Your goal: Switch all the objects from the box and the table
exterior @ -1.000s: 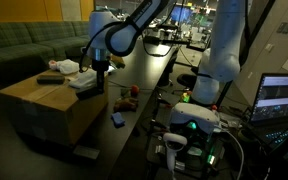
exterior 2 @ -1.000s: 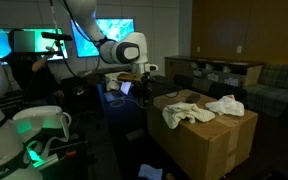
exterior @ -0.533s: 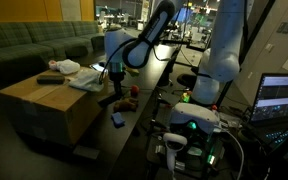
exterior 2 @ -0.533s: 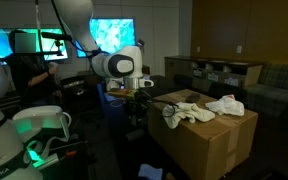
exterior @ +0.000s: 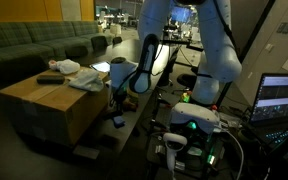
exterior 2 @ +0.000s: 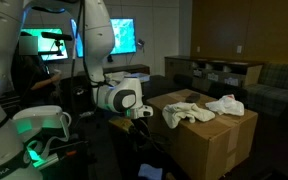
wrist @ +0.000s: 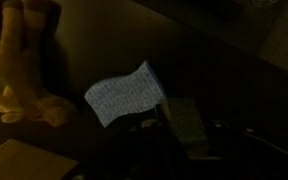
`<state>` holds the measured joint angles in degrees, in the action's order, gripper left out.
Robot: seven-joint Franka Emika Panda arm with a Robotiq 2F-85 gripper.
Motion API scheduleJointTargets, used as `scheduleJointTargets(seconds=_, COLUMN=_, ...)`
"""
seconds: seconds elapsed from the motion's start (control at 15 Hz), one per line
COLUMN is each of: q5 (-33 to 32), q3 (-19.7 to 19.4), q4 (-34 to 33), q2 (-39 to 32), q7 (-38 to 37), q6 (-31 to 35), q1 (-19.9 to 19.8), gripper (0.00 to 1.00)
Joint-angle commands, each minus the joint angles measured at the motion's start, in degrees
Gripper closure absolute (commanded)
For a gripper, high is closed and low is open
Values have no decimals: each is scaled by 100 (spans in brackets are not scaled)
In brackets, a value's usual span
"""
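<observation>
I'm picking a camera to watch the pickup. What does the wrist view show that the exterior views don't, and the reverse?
Only the wrist view: the fine grid pattern on the pale blue flat item, and a yellowish lumpy thing to its left. Only the exterior views: most of the large tan cardboard box with white cloth rags on top, the green sofa, and the robot arm bent low beside the box. Shared: the long black table, and probably the blue item, a small dim patch in an exterior view.

Arm [exterior: 147,55]: white glossy rounded links, dark bands at joints, dark round cap on wrist [exterior 2: 127,98]. Gripper [exterior 2: 146,115]: dark. Base [exterior: 196,118]: green-lit.
</observation>
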<state>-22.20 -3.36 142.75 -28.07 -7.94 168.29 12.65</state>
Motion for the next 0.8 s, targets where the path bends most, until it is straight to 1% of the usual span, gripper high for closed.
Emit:
scheduleJointTargets(seconds=0.0, q5=376, q3=-156, q4=-454, q2=-827, q7=-230, q6=316, q1=501, gripper=85)
scheduleJointTargets(seconds=0.07, q5=492, q3=-161, q4=-538, q2=-1005, q7=-274, q6=390, q1=629, gripper=85)
scheduleJointTargets(seconds=0.27, q5=979, q3=-37, q4=-861, q2=-1409, q7=-351, q6=451, q1=836, gripper=85)
scheduleJointTargets(seconds=0.47, q5=1335, q3=-267, q4=-1153, q2=-1747, q7=-593, q6=684, q1=1279, gripper=85)
scheduleJointTargets(seconds=0.73, q5=1732, q3=-532, q4=-1457, q2=-2008, q7=-812, q6=799, q1=1650, gripper=85)
